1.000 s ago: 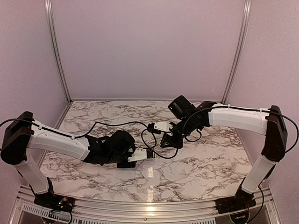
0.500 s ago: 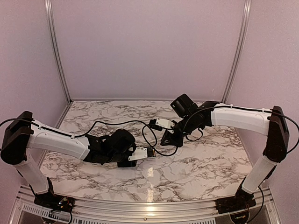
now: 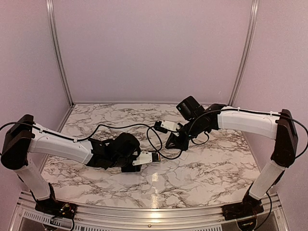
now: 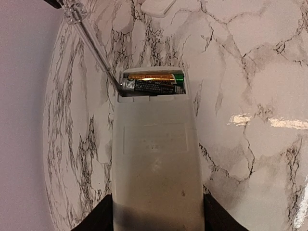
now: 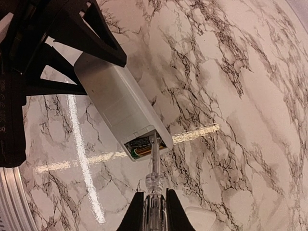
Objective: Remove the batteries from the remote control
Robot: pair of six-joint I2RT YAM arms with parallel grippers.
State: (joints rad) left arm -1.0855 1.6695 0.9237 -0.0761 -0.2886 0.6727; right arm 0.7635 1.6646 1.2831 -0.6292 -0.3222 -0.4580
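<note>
My left gripper [image 4: 156, 211] is shut on the near end of the white remote control [image 4: 156, 159], one finger on each long side, and holds it over the marble table. Its far end has an open compartment with two batteries [image 4: 153, 83] lying side by side, one dark, one gold. My right gripper [image 5: 155, 207] is shut on a clear-handled tool [image 5: 155, 163]. The thin tip of the tool reaches into the compartment against the batteries [image 5: 143, 146]. In the top view the remote control [image 3: 146, 159] sticks out of the left gripper [image 3: 132, 163] towards the right gripper [image 3: 173, 142].
A small flat white cover piece [image 4: 156, 6] lies on the marble just beyond the remote, also low in the right wrist view as the cover piece [image 5: 199, 219]. Black cables [image 3: 154, 139] loop over the table between the arms. Purple walls enclose the table on three sides.
The right arm has shifted slightly right and away, bringing the tool closer over the remote's open end. The left arm and the remote have barely moved.
</note>
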